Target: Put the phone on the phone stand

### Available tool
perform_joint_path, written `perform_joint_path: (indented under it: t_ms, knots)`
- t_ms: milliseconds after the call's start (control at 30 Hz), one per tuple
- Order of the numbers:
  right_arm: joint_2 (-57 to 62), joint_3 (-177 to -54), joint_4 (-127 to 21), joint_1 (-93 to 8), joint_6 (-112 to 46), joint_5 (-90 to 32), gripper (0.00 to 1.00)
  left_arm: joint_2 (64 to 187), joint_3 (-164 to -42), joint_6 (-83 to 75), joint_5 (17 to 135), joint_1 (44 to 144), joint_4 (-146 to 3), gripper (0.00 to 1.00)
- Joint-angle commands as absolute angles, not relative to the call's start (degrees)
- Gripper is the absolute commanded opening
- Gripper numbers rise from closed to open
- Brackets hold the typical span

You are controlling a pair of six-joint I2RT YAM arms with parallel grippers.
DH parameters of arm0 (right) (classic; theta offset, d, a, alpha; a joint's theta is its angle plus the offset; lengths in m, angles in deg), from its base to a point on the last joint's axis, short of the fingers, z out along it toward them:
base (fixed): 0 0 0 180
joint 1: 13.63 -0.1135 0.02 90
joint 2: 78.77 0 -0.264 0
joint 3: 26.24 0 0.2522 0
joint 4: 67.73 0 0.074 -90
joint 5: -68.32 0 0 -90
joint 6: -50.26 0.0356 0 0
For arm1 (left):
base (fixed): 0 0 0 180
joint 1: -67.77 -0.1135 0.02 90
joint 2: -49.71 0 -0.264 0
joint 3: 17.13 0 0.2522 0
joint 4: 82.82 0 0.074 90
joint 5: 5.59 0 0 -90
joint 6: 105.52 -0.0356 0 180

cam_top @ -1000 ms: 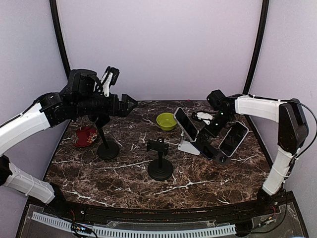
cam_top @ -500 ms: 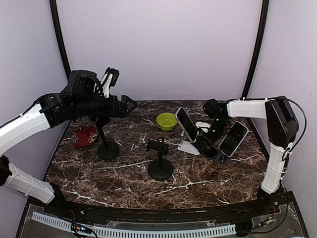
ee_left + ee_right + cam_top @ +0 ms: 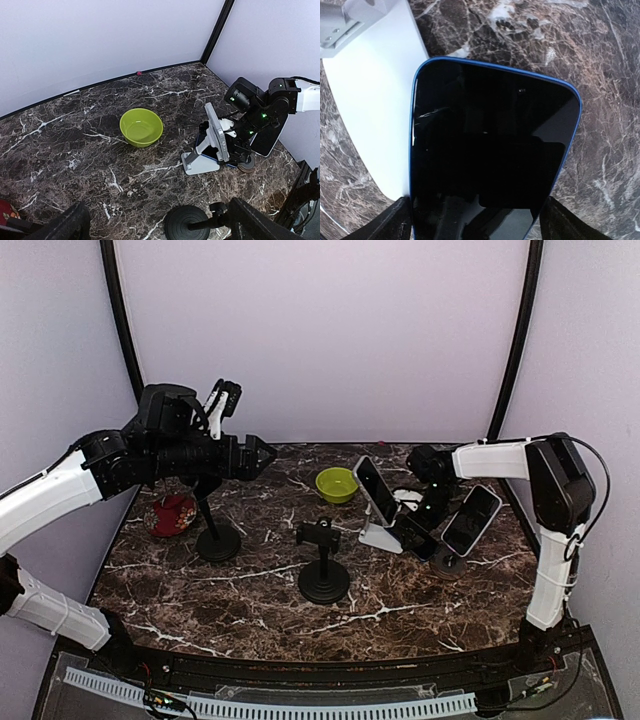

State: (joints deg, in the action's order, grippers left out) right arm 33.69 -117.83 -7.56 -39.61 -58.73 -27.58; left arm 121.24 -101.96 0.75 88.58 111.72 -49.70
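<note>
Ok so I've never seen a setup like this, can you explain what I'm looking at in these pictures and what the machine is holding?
These are two robot arms bolted at the near edge of a marbled table. One picture looks down from above and behind them; the other two come from a camera on each wrist. The left tool hangs open and empty above the table. The right tool is closing on a blue-edged phone, close to the foot of a white stand that already carries another phone. Also on the table: a green bowl, two black stands, a third phone propped at the right, and something red.
</note>
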Motion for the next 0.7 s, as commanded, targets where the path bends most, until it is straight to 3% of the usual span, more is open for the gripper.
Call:
perform_joint_path:
  t_ms: [0, 200, 667]
  knots:
    - [35.5, -118.4, -6.3, -40.2, -57.5, -27.6, 0.85, 120.2, -100.9, 0.6, 88.6, 111.8, -50.6, 0.99]
    - [35.3, -120.9, -5.5, -38.5, -55.6, -28.2, 0.70, 120.2, -100.5, 0.6, 88.6, 111.8, -50.6, 0.99]
    - [33.7, -126.7, -6.8, -32.5, -52.4, -30.0, 0.57, 120.7, -100.3, 1.1, 87.5, 111.9, -51.9, 0.99]
